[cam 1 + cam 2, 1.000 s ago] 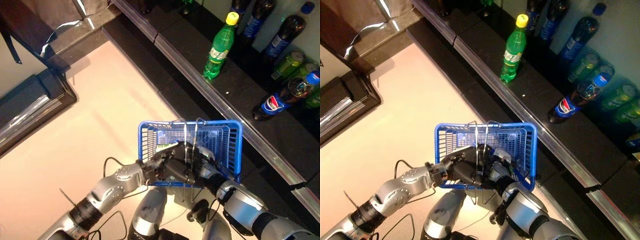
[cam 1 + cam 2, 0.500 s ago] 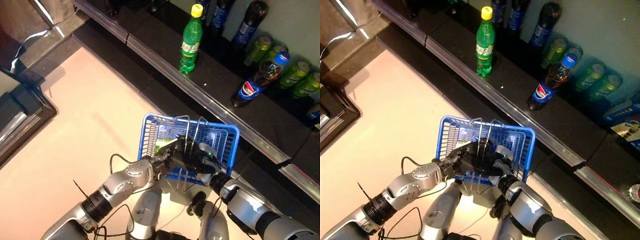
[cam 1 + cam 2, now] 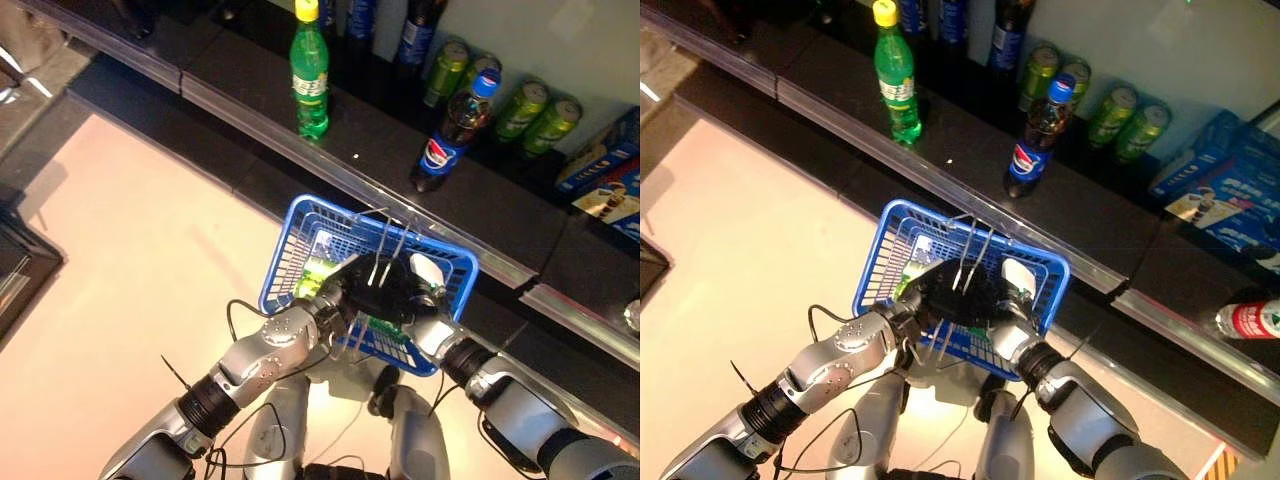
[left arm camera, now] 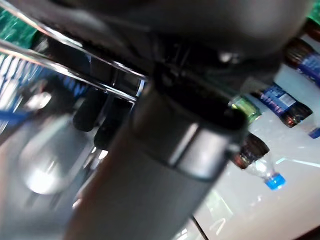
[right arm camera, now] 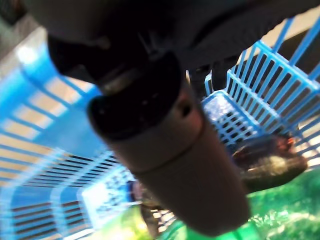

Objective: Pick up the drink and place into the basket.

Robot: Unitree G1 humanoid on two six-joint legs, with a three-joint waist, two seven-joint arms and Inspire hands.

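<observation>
A blue wire basket (image 3: 288,243) hangs in front of me with its two metal handles (image 3: 385,232) raised together. My left hand (image 3: 345,288) and right hand (image 3: 408,296) meet over its middle, the left curled round the handles (image 4: 65,64), the right open. Inside the basket lies a green drink (image 3: 318,272), seen close as a green bottle (image 5: 245,225) beside a dark bottle (image 5: 270,161). More drinks stand on the dark shelf (image 3: 380,140) beyond: a green bottle (image 3: 309,70) and a cola bottle (image 3: 450,135).
Several green cans (image 3: 522,105) and dark bottles line the back of the shelf, with blue boxes (image 3: 600,175) at the right. A bottle with a red label (image 3: 1252,320) stands on the same shelf. The shelf's metal edge (image 3: 250,108) runs just past the basket.
The whole view has shifted, bringing more of the shelf, the cans and the boxes into sight. My left hand has stayed on the basket's handles; my right hand has opened.
</observation>
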